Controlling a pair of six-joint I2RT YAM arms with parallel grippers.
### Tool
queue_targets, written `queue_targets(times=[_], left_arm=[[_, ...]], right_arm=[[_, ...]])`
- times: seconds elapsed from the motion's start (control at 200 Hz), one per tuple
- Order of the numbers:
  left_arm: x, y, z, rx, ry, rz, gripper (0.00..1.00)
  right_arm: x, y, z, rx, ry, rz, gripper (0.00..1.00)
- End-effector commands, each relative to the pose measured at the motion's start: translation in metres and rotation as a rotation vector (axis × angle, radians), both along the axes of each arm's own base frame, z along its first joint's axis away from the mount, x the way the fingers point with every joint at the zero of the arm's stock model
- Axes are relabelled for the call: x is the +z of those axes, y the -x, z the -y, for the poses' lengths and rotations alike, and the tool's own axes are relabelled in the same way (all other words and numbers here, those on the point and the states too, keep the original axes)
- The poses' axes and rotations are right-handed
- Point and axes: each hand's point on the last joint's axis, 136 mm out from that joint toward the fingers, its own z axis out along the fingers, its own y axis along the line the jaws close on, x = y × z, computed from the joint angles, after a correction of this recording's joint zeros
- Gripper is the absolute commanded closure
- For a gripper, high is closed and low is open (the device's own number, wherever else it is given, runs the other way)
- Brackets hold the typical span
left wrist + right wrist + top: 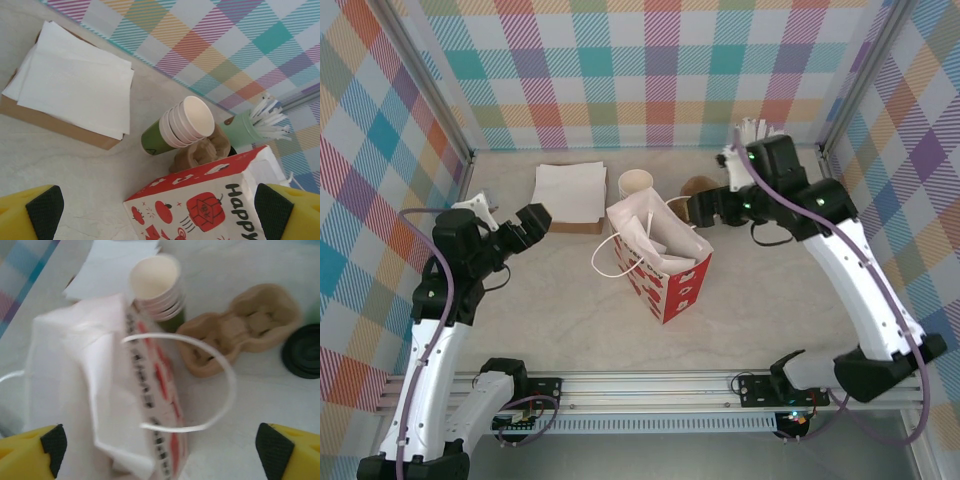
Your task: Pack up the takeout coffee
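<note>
While it hangs over the paper bag [75, 365], right gripper [162, 444]: fingers spread, nothing between them.
Paper bag: directly below, mouth up.
Takeout coffee [301, 351]: in the bag — packed.
Left gripper [160, 207]: spread, empty.

The cup stack [637, 185] stands behind the bag [665, 265], napkins [568, 190] left.

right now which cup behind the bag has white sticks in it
The pale-mint cup, right of the nested dark-green cups, whose top one is empty.
</note>
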Motion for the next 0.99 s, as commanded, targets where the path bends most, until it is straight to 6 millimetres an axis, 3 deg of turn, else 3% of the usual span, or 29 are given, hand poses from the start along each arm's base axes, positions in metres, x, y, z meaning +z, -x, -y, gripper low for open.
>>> queue_targets(times=[0.0, 0.155, 0.34, 0.5, 0.71, 0.99], left_arm=[[-0.011, -0.003, -0.009, 0.051, -0.03, -0.011, 0.0], [-0.029, -0.005, -0.022, 0.12, -0.066, -0.046, 0.0], [-0.055, -0.009, -0.043, 0.208, -0.171, -0.077, 0.0], [-0.072, -0.014, -0.06, 0.277, -0.261, -0.018, 0.0], [-0.097, -0.019, -0.083, 0.39, -0.354, 0.05, 0.0], [-0.147, -0.043, -0.087, 0.336, -0.513, -0.057, 0.0]], right_arm=[[0.007, -0.02, 0.033, -0.196, -0.049, 0.137, 0.0], [-0.021, -0.021, 0.094, -0.439, 0.0, 0.223, 0.0], [-0.084, -0.02, 0.149, -0.682, 0.121, 0.172, 0.0], [-0.139, -0.036, 0.156, -0.658, 0.198, 0.182, 0.0], [-0.196, -0.062, 0.166, -0.66, 0.255, 0.223, 0.0], [-0.238, -0.099, 0.151, -0.557, 0.271, 0.327, 0.0]])
